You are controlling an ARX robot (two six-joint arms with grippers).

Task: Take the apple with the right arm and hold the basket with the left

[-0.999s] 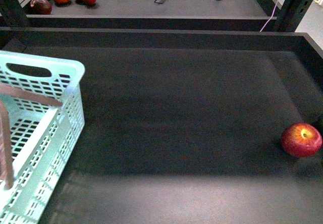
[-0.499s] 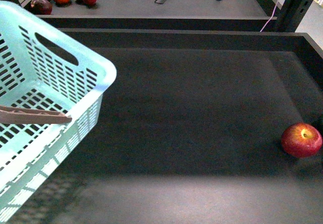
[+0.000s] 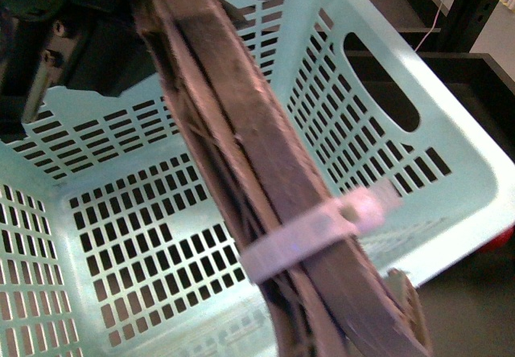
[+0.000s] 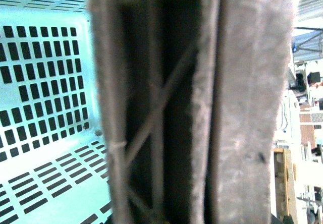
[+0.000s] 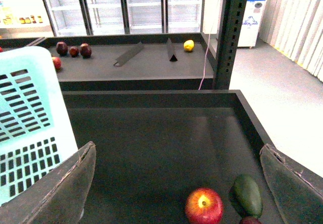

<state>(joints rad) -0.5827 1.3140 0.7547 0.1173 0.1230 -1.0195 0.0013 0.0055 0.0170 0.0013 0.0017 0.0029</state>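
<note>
Presently the basket (image 3: pixel 475 172) hangs tilted and close to the front camera, filling most of that view. The left gripper's long brown fingers (image 3: pixel 241 148), bound by a white zip tie (image 3: pixel 314 228), reach across the basket to its rim, closed together; the fingertips themselves are hidden. The right gripper (image 5: pixel 176 151) has its jaws spread wide and holds nothing. The apple (image 5: pixel 204 206) lies on the dark table (image 5: pixel 151 148), just beside a green fruit (image 5: pixel 247 194), apart from both fingers and outside the basket.
</note>
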